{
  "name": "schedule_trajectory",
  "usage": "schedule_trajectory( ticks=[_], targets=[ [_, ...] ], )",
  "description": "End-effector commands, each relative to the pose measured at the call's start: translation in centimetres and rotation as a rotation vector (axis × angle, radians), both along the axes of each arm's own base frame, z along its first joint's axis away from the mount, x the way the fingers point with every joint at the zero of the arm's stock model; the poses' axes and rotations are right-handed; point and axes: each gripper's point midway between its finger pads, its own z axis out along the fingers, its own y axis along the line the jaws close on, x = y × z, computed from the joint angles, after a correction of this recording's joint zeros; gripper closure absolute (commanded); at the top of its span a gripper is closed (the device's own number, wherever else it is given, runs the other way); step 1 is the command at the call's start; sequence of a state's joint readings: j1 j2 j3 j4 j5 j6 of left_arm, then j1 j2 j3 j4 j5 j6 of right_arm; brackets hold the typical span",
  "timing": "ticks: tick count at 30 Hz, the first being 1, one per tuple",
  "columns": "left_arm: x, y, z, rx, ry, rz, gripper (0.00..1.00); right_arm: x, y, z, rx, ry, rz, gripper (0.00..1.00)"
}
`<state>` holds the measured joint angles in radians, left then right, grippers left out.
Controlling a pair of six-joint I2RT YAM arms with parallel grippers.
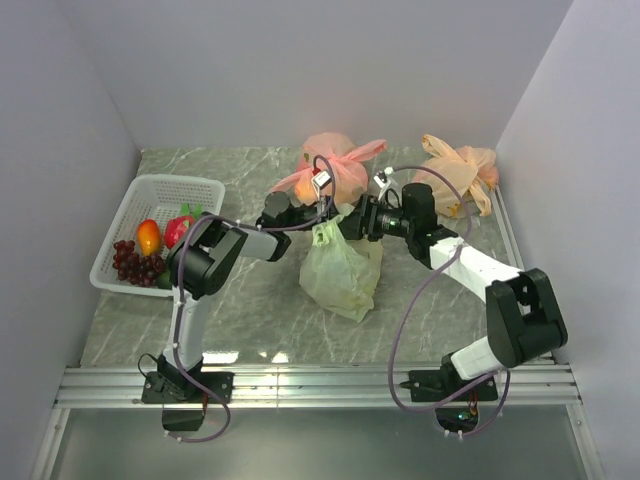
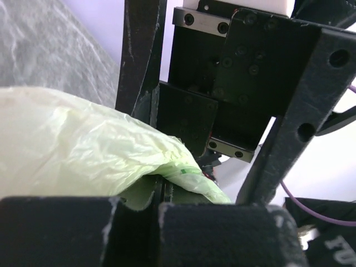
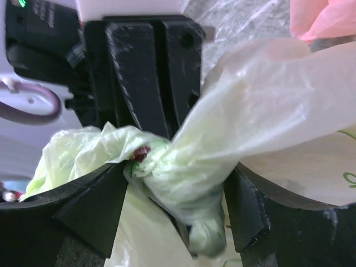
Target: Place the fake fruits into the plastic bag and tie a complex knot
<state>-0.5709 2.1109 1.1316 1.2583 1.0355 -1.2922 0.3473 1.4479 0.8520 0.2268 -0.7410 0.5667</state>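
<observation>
**Both arms meet at the knot [image 3: 167, 172] on the green bag [image 1: 342, 275]**

Well off to the left of my left gripper [image 3: 157, 125], several fruits [image 1: 148, 240] lie in a white basket [image 1: 110, 232]. That gripper's fingers are pressed together, pinching plastic at the knot. My right gripper [image 1: 350, 222] faces it, with one finger on either side of the knot, both touching it. I cannot tell whether they squeeze. A pink bag [image 1: 340, 165] sits just beyond both grippers.

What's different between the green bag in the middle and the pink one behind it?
The green bag is pale green, the pink bag pink. The green bag's top is pinched by the left gripper; the pink bag sits free. Both are thin plastic, gathered on top.
</observation>
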Motion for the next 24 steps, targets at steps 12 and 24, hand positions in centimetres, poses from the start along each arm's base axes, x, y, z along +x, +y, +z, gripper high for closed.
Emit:
schedule_trajectory(
  ticks=[12,24],
  targets=[
    [-2.8,0.0,4.5,-0.144,-0.270,-0.076,1.00,-1.4,-3.3,2.7,-0.079,-0.073,0.117,0.24],
    [-2.8,0.0,4.5,-0.154,-0.275,-0.095,1.00,-2.5,-9.1,3.1,-0.121,0.008,0.089,0.38]
  ],
)
